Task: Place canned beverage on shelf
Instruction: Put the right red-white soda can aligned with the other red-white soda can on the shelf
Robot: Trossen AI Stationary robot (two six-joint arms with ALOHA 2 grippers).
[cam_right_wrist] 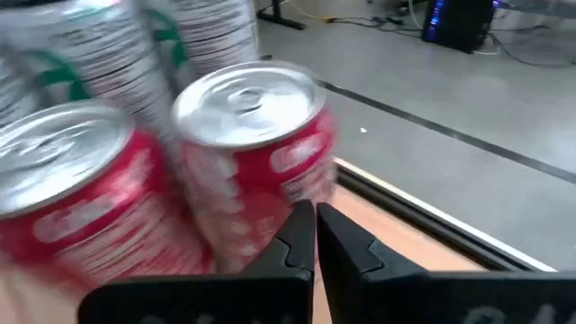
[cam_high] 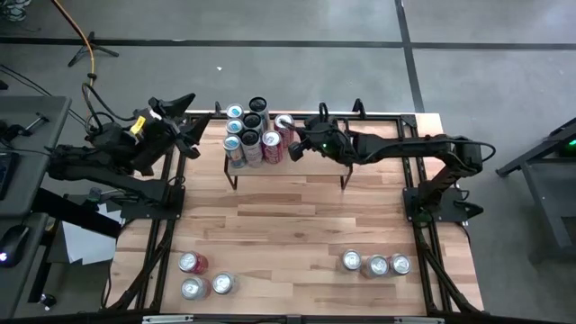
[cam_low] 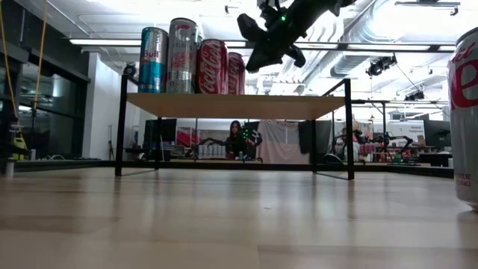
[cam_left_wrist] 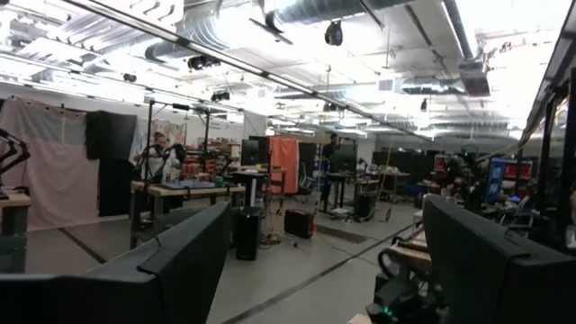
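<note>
The big wooden table (cam_high: 297, 225) carries the shelf (cam_high: 315, 166) at its far edge, and the shelf's left end is packed with standing cans, so each new one seems to go beside the cluster. The red can (cam_high: 284, 126) nearest the right gripper (cam_high: 297, 148) stands upright on the shelf, apparently already placed; that gripper hovers just beside it, fingers pressed together and holding nothing. The left gripper (cam_high: 184, 112) waits off the table's far left corner, jaws wide and empty. Spare cans (cam_high: 375, 265) sit near the front edge, presumably next.
</note>
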